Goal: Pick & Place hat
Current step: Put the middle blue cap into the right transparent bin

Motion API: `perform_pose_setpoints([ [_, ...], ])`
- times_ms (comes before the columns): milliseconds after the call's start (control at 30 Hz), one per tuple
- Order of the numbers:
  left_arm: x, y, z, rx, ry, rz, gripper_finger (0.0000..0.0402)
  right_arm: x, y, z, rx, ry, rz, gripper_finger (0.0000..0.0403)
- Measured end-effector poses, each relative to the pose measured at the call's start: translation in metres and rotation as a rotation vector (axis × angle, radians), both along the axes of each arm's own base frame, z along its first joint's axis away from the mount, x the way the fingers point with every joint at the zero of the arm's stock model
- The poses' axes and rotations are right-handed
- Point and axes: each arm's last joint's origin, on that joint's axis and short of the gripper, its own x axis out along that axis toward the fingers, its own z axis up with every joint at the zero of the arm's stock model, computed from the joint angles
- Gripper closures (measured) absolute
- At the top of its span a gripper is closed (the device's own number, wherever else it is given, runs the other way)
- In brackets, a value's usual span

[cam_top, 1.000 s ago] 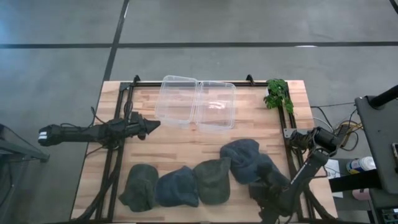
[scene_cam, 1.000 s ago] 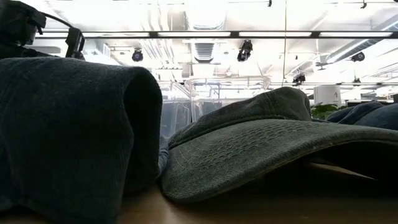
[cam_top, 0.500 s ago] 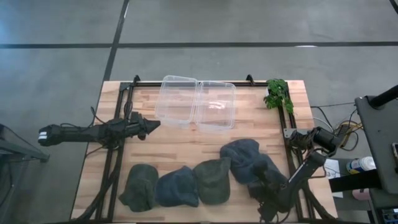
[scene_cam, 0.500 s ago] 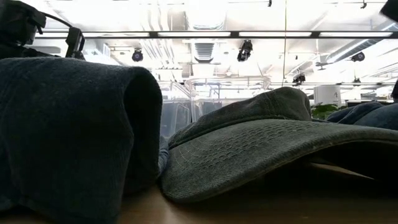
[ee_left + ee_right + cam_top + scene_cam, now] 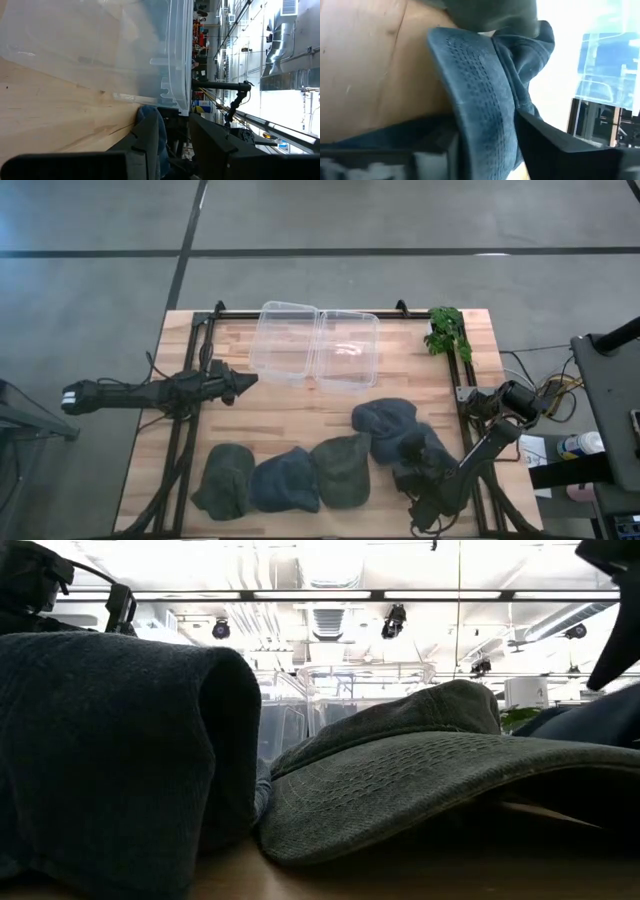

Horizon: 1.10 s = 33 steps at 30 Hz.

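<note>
High view shows a wooden counter point(image 5: 290, 405) carrying five hats along its near edge: an olive hat point(image 5: 224, 480) at about 7 o'clock, a blue hat point(image 5: 285, 480) next to it, a green hat point(image 5: 343, 470) at 6 o'clock, and a dark blue hat point(image 5: 392, 427) at 5 o'clock, its brim overlapping the green hat's edge, with another dark hat beside it under the right gripper. The right gripper point(image 5: 418, 470) sits on the dark blue hat's near side, at the 5 o'clock end of that hat, with its arm running off toward the counter's right edge. Right wrist view has the hat's stitched blue brim point(image 5: 480, 107) standing between the two dark fingers point(image 5: 555, 140), which are closing on it, the fabric filling the gap; a firm clamp cannot be confirmed. The left gripper point(image 5: 240, 383) rests at 9 o'clock, well apart from the hats, its tip near a clear plastic container point(image 5: 316, 345) at 12 o'clock; its fingers are partly apart. A green plant point(image 5: 447, 330) stands at 2 o'clock. Low view is filled by the blue hat and the green hat's brim point(image 5: 440, 780).
</note>
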Motion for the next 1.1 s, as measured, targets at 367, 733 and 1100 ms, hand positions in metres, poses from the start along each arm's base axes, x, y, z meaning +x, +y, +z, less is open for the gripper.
perform_pose_setpoints([
  [367, 0.0, 0.0, 0.0, 0.0, 0.0, 0.0, 0.0296, -0.014, -0.022, 0.074, 0.123, -0.221, -0.207, 0.0386],
  [733, 0.0, 0.001, 0.001, 0.005, -0.004, 0.023, 0.0296, -0.056, -0.101, 0.153, 0.551, -0.835, -0.695, 0.0389],
  [1100, 0.002, -0.001, 0.027, 0.092, -0.24, -0.041, 0.0296, -0.092, -0.146, 0.232, 1.094, -1.207, -0.51, 0.0389],
])
